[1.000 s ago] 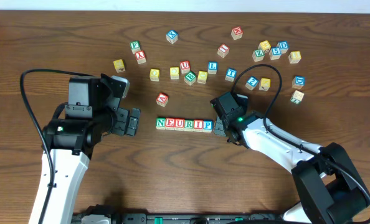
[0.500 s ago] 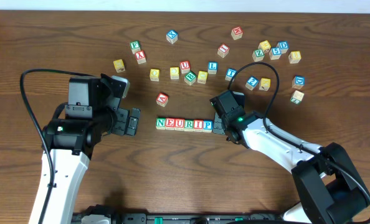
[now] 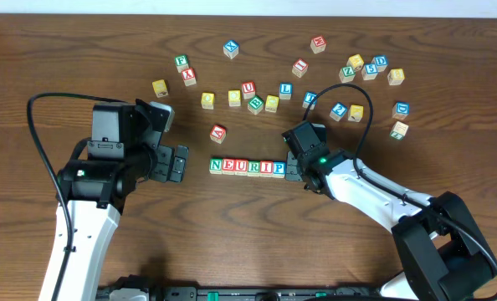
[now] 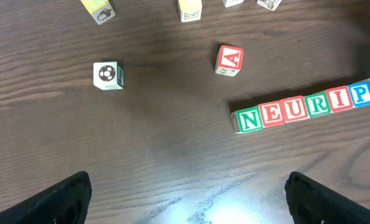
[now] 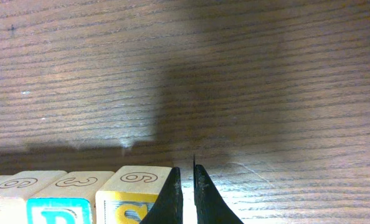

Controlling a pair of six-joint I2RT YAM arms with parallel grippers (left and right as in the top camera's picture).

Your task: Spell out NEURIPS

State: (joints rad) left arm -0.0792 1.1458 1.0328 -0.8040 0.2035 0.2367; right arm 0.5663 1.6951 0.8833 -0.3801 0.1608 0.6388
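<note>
Seven blocks [image 3: 247,167] stand in one straight row near the middle of the table [image 3: 232,242], side against side. From the left they read N, E, U, R, I, P, the letters framed in green, red or blue. The seventh, a yellow-faced block [image 5: 134,198], closes the right end, pressed against the P. From overhead this last block is mostly hidden under the tip of the right arm [image 3: 357,180].

The right jaws are together and hold nothing, with only a hairline slit between the two dark fingers [image 5: 172,186]. Their tips are low over the table, right at the yellow-faced block's right edge. Whether they touch it cannot be told.

The left arm [image 3: 89,176] is on the other side of the row. The left jaws are wide apart and hold nothing, set near the N end but clear of it.

A red A block [image 3: 218,132] lies alone just beyond the N end of the row, turned a little askew. Farther left in the left wrist view is a block with a football picture [image 4: 108,74].

Many loose blocks [image 3: 255,104] are scattered across the far half of the table, well apart from the row. They include a blue X [image 3: 231,48] and a blue L [image 3: 286,88].
</note>
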